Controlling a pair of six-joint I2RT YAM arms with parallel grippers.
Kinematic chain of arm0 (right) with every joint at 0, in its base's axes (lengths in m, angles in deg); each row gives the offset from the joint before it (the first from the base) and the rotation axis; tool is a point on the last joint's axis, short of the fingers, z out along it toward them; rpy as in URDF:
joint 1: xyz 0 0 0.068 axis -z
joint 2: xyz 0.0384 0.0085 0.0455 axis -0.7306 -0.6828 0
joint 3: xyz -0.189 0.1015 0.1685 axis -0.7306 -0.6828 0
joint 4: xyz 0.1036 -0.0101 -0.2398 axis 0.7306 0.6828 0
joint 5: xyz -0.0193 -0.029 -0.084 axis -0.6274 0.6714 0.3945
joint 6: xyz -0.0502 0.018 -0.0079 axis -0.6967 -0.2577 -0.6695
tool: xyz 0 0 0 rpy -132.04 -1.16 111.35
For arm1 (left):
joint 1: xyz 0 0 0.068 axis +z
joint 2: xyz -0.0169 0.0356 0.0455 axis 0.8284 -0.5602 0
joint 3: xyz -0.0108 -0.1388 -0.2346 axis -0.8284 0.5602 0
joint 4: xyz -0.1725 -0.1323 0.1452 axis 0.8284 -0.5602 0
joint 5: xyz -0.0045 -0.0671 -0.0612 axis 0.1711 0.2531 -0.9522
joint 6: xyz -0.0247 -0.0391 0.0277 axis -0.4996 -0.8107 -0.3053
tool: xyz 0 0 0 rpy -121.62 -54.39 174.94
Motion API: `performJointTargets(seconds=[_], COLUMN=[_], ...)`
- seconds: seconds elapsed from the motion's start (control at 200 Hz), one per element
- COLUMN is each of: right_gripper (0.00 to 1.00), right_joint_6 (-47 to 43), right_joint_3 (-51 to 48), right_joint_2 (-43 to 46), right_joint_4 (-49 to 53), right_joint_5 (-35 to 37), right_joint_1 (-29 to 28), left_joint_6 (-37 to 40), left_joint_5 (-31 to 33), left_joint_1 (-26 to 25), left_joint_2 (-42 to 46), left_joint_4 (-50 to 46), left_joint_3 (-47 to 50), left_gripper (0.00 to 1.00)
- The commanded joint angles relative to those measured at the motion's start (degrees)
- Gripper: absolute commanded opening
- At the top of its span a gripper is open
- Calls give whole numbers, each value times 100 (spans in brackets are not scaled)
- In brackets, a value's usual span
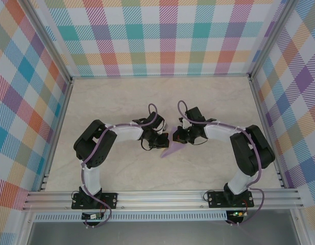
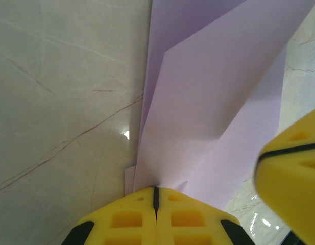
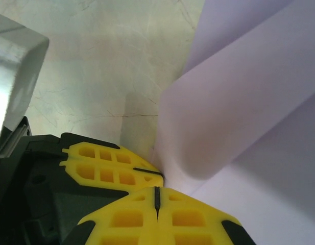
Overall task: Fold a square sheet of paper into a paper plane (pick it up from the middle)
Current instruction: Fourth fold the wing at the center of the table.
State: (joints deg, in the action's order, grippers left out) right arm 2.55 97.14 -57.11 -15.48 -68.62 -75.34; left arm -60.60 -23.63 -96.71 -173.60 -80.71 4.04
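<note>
Pale marble-look table [image 1: 121, 102], plaid wall panels [image 1: 167, 35] on three sides, alu rail [image 1: 162, 196] across the bottom of the top view with both arm bases bolted on; small green light [image 1: 238, 213] at the base on the lower right. Both arms are bent inward and meet at frame centre, purple cables [image 1: 152, 109] looping over the wrists. Lavender paper [image 1: 172, 150] sits centre frame, just below the two heads, folded to a point aimed lower left, and there's nothing else near it on the table. L gripper [image 1: 162, 139]: in the left wrist view its yellow fingers are pressed together at bottom centre [image 2: 156, 196], paper [image 2: 208, 102] coming straight out of the seam and fanning up in overlapping layers, so it's pinching the paper edge. R gripper's finger [image 2: 295, 173] crowds in at lower right of that view, over the paper. R gripper [image 1: 178, 137]: in the right wrist view its fingers are closed tight [image 3: 157, 196], with a rolled fold of the paper [image 3: 249, 102] meeting the tips, so it looks pinched there too. L gripper's fingers [image 3: 111, 168] butt against it from the left, touching or nearly. Blurred grey block [image 3: 14, 71] at upper left.
</note>
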Motion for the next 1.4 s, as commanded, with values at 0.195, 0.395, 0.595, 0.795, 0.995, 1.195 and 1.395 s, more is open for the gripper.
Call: performJointTargets(seconds=[0.195, 0.395, 0.595, 0.795, 0.995, 1.195, 1.395], right_gripper=[0, 0, 0, 0, 0, 0, 0], right_joint_6=[-295, -359, -502, -591, -671, -664, -629], right_joint_3=[68, 57, 175, 225, 361, 107, 242], right_joint_2=[-472, -601, -801, -702, -377, -210, -658], right_joint_4=[-237, -187, -16, 41, -9, -519, -519], right_joint_5=[-133, 131, 430, 579, 297, -391, -410], right_joint_1=[-72, -45, 168, 494, 591, 283, 142], left_joint_6=[-26, -62, -37, -37, -28, -31, -19], left_joint_5=[730, 792, 843, 827, 793, 770, 765], left_joint_1=[-106, -106, -104, -103, -106, -102, -105], left_joint_2=[-565, -587, -591, -607, -603, -600, -635], left_joint_4=[-1046, -1119, -1182, -1159, -1129, -1123, -1155], left_joint_3=[327, 378, 479, 570, 573, 495, 450], left_gripper=[0, 0, 0, 0, 0, 0, 0])
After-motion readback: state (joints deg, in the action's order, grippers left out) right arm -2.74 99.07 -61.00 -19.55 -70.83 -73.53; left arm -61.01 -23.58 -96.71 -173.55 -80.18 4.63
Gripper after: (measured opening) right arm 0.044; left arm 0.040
